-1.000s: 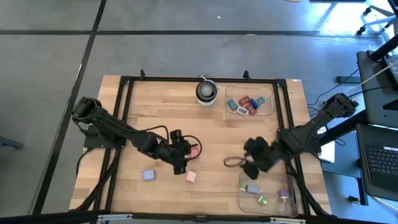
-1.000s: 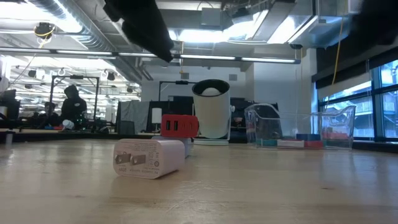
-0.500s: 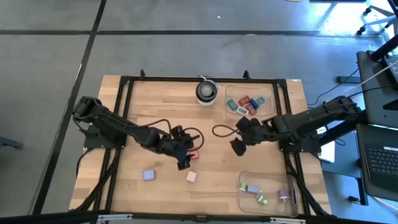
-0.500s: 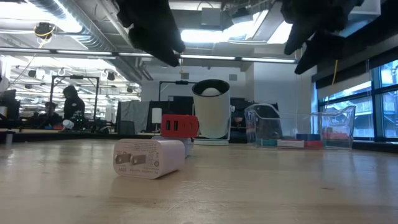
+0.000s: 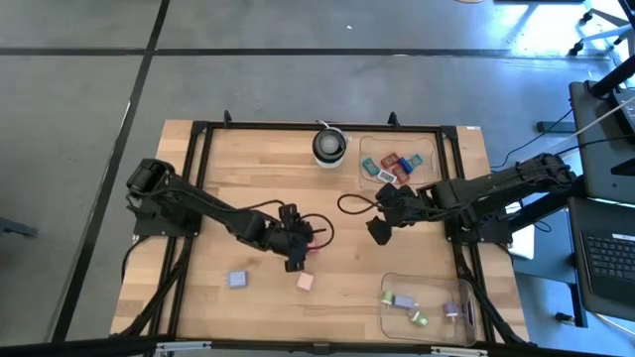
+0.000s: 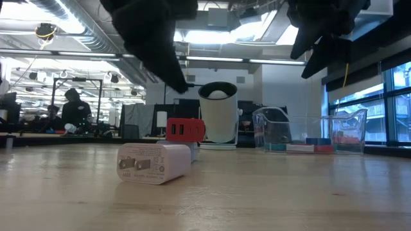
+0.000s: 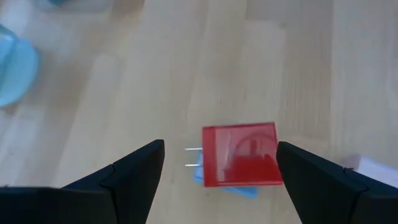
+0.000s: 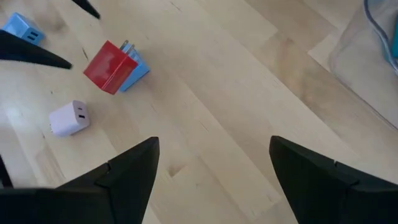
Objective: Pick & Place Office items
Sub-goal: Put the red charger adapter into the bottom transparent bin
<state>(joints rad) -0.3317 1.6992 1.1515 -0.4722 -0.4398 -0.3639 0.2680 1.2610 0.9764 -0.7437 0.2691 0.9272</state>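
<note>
A red block with two metal prongs lies partly on a blue piece on the table; the high view shows the red block near the table's middle. My left gripper is open above it, one finger on either side, touching nothing; it is also seen from above. A lilac piece and a pink piece lie nearer the near edge. My right gripper hangs open and empty over bare wood right of the middle.
A clear tray at the far right holds several coloured pieces. A second clear tray at the near right holds a few more. A round white-and-black object stands at the far edge. A white plug block lies close to the low camera.
My right gripper has left the spot beside the near-right tray, travelling toward the far edge and slightly left, and has then nearly stopped. My left gripper has crept a little to the right and lower over the red block. The pieces on the table have stayed put.
</note>
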